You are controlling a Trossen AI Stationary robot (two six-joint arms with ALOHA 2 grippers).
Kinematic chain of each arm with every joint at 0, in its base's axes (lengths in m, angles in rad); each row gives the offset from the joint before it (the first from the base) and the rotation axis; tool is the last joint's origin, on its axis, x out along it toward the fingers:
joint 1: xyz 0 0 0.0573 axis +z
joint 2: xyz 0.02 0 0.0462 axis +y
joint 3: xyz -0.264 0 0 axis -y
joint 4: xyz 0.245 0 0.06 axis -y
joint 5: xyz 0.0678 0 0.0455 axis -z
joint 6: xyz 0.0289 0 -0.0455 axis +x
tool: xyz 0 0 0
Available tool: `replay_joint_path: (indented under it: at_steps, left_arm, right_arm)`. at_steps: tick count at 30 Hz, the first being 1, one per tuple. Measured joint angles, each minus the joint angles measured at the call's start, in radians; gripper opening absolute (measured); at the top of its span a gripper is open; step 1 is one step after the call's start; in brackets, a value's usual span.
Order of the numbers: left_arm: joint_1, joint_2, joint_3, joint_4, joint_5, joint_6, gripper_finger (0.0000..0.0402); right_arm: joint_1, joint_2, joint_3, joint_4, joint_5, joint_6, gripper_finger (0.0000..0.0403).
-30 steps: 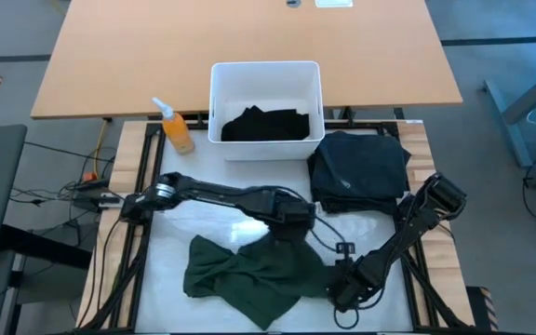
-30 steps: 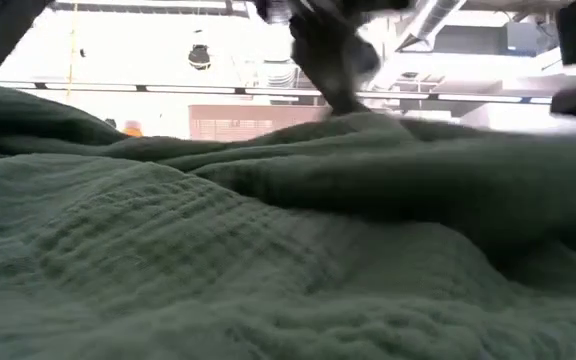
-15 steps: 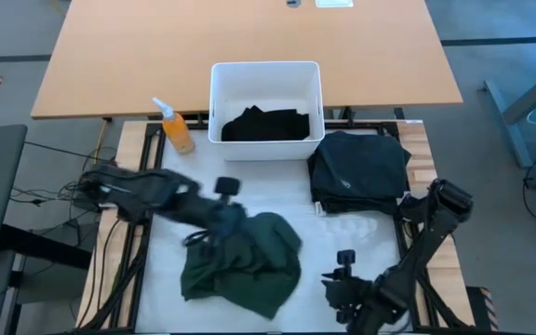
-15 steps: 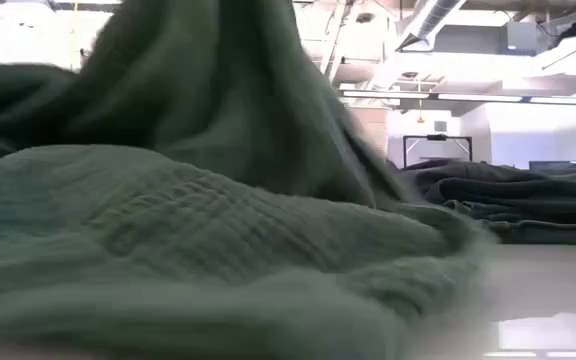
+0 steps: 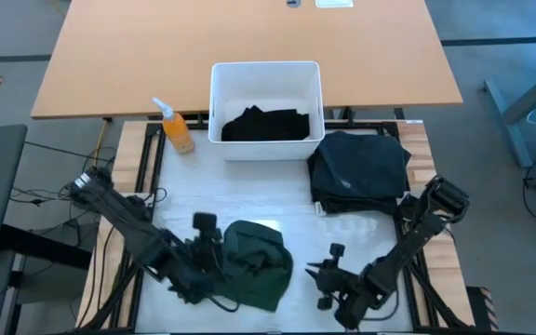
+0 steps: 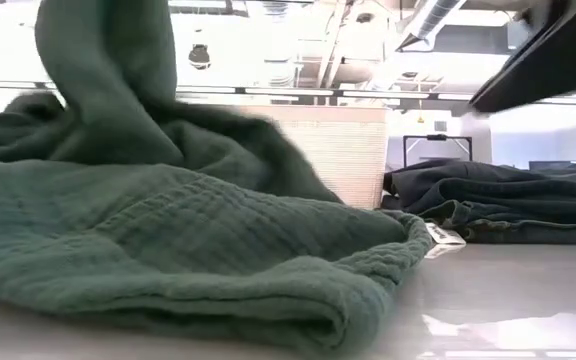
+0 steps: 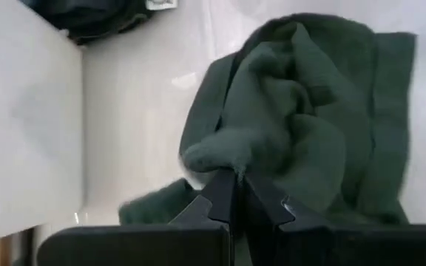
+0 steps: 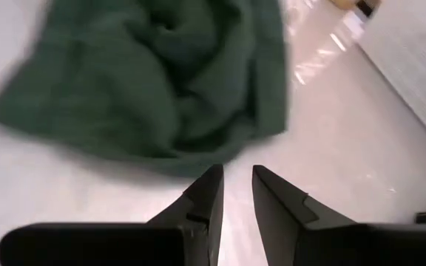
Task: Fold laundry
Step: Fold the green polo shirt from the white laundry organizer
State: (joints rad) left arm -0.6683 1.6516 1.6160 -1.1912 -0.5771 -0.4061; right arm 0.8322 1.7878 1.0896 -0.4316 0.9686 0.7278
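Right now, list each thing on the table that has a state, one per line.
Dark green cloth garment: crumpled, unfolded.
Dark charcoal cloth pile: folded, beside the bin.
White rectangular plastic bin: holds a black garment.
Left end effector: shut on the green garment.
Right end effector: slightly open, empty.

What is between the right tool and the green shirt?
Nothing. In the right wrist view, only bare white table lies between the right tool and the green shirt. The high view shows the same gap.
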Motion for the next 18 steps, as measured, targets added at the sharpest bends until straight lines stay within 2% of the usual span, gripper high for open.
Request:
replay_joint_path:
  at_steps: [5,8,14,18]
  left_arm:
    - [-0.005,0.001,-0.306,0.426,-0.121,0.053,0.0]
    - [0.015,-0.022,-0.459,0.669,-0.154,0.092,0.0]
    - [0.056,-0.141,-0.728,1.059,-0.134,0.115,0.0]
    - [0.11,-0.199,-0.911,1.401,-0.052,0.168,0.0]
  right_arm:
    - [-0.096,0.001,-0.042,-0.007,0.043,-0.004,0.0101]
    - [-0.169,0.001,-0.047,-0.006,0.009,-0.003,0.0101]
    - [-0.292,0.001,-0.047,0.002,-0.117,-0.002,0.0101]
    - [-0.364,0.0,-0.046,0.002,-0.173,-0.002,0.0101]
